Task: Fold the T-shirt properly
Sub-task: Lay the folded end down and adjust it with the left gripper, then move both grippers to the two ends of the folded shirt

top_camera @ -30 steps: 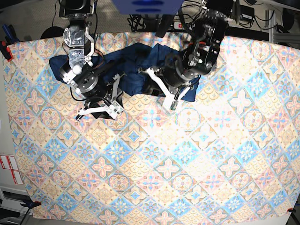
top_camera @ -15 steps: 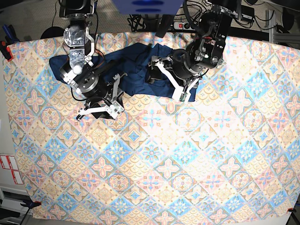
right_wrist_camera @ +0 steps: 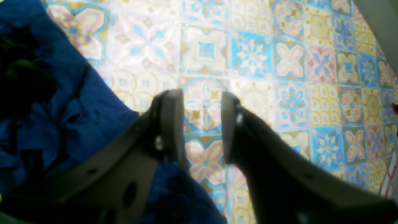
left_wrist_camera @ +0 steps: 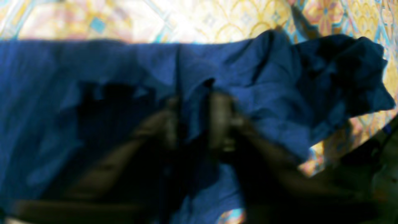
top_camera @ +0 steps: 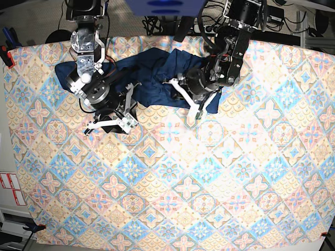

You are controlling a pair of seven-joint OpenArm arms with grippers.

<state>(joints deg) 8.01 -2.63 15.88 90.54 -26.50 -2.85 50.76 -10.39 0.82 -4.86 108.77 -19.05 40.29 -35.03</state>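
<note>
The dark navy T-shirt (top_camera: 149, 78) lies crumpled at the back of the table, spread from left to centre. My left gripper (top_camera: 192, 109) is at the shirt's right front edge. In the left wrist view (left_wrist_camera: 194, 121) its blurred fingers (left_wrist_camera: 220, 121) stand close together with the T-shirt (left_wrist_camera: 93, 77) beneath them, not yet pinched. My right gripper (top_camera: 97, 125) hovers over the tablecloth just in front of the shirt's left part. In the right wrist view (right_wrist_camera: 202, 121) it is open and empty, with the T-shirt (right_wrist_camera: 62, 109) to its left.
The pastel tile-patterned tablecloth (top_camera: 167, 172) covers the whole table. Cables and equipment (top_camera: 282, 21) sit behind the far edge. The right arm's body (top_camera: 89, 83) rests over the shirt's left sleeve area.
The left arm has come down a little and its gripper has shifted a little left on the shirt's right edge. The right arm has not moved.
</note>
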